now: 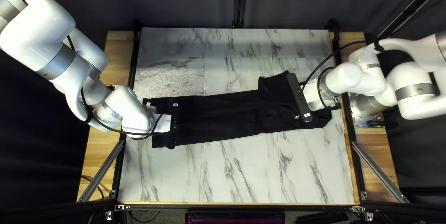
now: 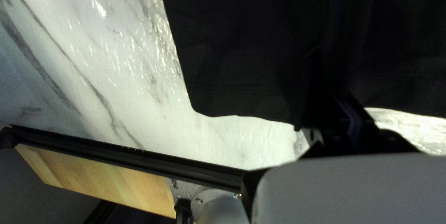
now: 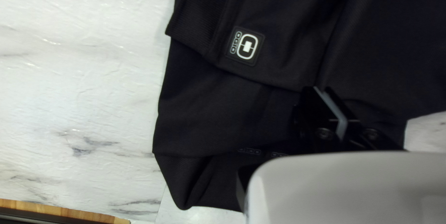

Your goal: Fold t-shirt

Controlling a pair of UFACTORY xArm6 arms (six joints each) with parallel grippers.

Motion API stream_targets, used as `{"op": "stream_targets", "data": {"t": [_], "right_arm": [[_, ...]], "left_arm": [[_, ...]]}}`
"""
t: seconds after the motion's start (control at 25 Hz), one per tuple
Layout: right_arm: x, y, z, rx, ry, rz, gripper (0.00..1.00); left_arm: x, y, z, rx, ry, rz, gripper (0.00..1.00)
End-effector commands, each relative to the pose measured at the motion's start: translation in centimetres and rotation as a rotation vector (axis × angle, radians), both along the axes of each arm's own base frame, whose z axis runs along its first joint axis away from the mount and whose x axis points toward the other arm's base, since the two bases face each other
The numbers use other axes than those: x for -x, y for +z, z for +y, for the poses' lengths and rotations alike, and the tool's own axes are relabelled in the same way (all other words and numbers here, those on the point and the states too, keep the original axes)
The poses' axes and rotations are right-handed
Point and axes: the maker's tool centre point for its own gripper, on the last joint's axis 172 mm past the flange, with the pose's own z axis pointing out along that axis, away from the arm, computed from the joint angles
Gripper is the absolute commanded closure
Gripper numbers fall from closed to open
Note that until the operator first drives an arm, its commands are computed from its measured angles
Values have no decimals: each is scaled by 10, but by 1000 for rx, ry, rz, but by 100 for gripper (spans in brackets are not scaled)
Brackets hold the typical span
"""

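T-shirt (image 1: 218,117) in long strip across marble-patterned table (image 1: 232,173). Right gripper (image 3: 321,90) looks closed on layered edge; left gripper (image 2: 325,73) at hem, grip can't tell. Likely mid-fold; next: confirm left hold, carry ends level.

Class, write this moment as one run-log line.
shirt: black, long strip across table | left tool: at one end | right tool: at other end | grips: unclear

One long, roughly rectangular black fabric t-shirt (image 1: 218,117), folded narrow, lies crosswise on the white marbled table (image 1: 241,173), lightly creased, broader toward the top left view's right.
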Motion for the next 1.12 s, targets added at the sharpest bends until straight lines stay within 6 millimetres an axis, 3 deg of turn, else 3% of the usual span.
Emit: {"op": "stream_targets", "data": {"t": [0.04,0.8,0.84,0.88,0.92,1.12], "right_arm": [[0,2,6,1,1,0,100],[-1,-1,13,0,12,10,100],[-1,0,14,-1,12,6,63],[-1,1,14,-1,13,5,3],[-1,4,15,-1,13,1,0],[-1,26,16,15,-4,-5,0]], "left_arm": [[-2,0,-2,2,-7,0,100],[2,-6,0,20,-14,8,98],[2,-5,0,22,-14,8,79],[2,-4,0,24,-13,8,8],[2,-3,-1,25,-11,8,0],[-2,21,-7,16,-3,-5,0]]}}
